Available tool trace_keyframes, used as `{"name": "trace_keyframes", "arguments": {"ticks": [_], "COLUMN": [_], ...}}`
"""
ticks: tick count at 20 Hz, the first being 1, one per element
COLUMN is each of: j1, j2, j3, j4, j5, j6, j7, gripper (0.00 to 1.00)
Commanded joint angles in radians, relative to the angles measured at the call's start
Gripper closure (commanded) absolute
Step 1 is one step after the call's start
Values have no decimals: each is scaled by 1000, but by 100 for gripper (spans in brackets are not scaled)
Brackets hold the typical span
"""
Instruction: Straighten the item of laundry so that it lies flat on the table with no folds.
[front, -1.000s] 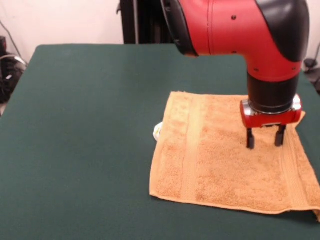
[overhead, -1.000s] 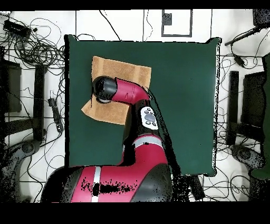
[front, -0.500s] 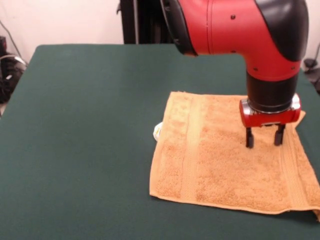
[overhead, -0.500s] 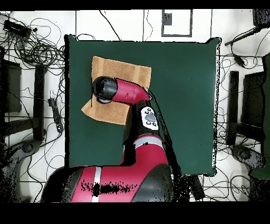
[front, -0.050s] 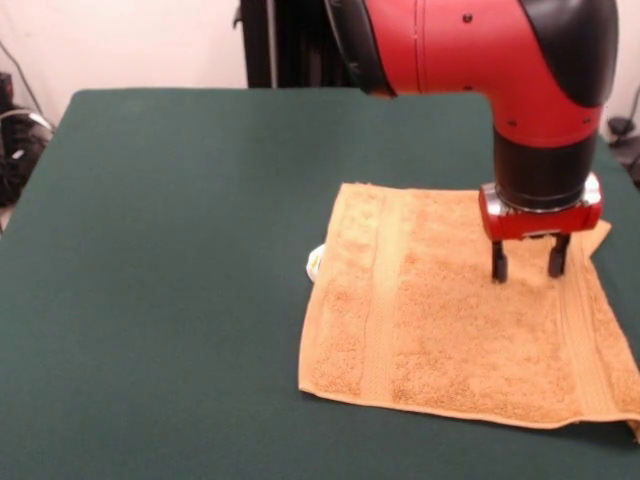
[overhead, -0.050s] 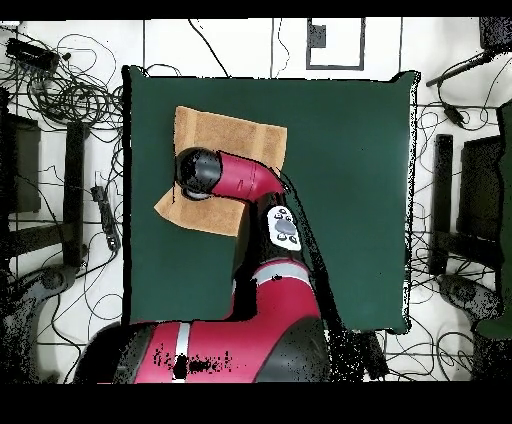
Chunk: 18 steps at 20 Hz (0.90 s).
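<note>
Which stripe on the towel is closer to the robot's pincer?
The woven stripe by the towel's right edge in the front view. The pincer hangs open beside it; the other stripe lies far across.

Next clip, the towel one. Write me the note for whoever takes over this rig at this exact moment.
Pincer: open, empty, hanging over the towel's far right part in the front view; its tips look just clear of the cloth.
Towel: spread on the green table toward the right edge of the front view, both woven bands showing. It looks mostly flat. A small white bit pokes out at its left edge, perhaps a label. The far right corner, behind the pincer, looks slightly ruffled; the near right corner runs out of the front view.
Done: the bulk of the straightening, by the look of it.
Left: check those two right corners and smooth them if needed.
</note>
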Motion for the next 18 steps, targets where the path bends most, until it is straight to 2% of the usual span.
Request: {"name": "trace_keyframes", "arguments": {"ticks": [1,5,13,18], "j1": [16,1,-69,-101], "j2": [-59,-63,36,15], "j3": [12,0,-38,-35], "j4": [95,67,-55,-28], "j5": [39,34,-35,-66], "j6": [146,181,196,202], "j7": [237,231,146,105], "gripper": [0,0,0,0]}}
